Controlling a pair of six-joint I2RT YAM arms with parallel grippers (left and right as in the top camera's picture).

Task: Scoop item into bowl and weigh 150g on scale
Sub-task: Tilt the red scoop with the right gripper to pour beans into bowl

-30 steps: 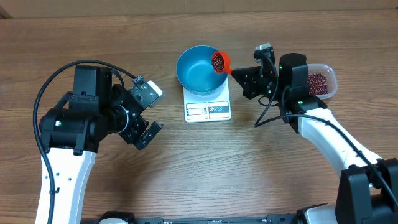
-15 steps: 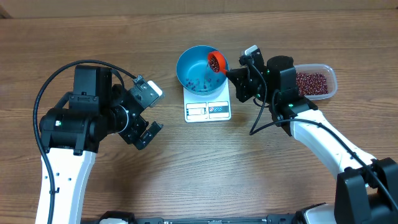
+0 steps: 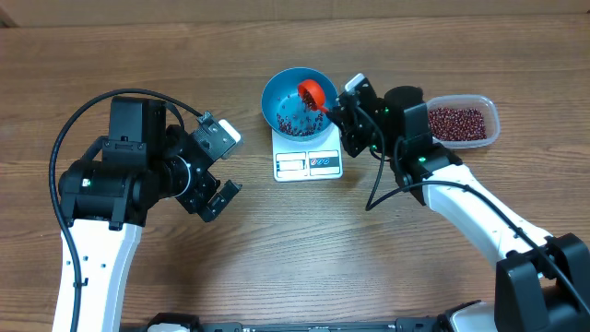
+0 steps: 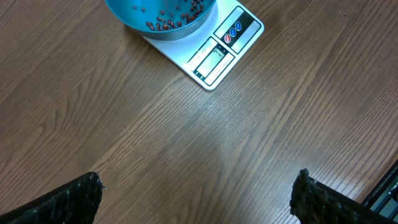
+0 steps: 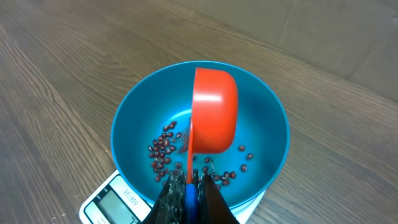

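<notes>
Your right gripper (image 5: 188,186) clenched on red cup (image 5: 214,112) handle, cup tipped over blue bowl (image 5: 267,134). Few beans (image 5: 163,149) in bowl; bowl on scale (image 3: 308,163), far centre. More beans in clear tub (image 3: 491,120), far right. Your left gripper (image 4: 193,199) released, wide, left of scale.

The right gripper (image 5: 186,185) is holding a red cup (image 5: 214,112) tipped over the bowl (image 5: 134,121); beans (image 5: 161,149) are lying inside, the scale (image 5: 115,202) sitting beneath.
</notes>
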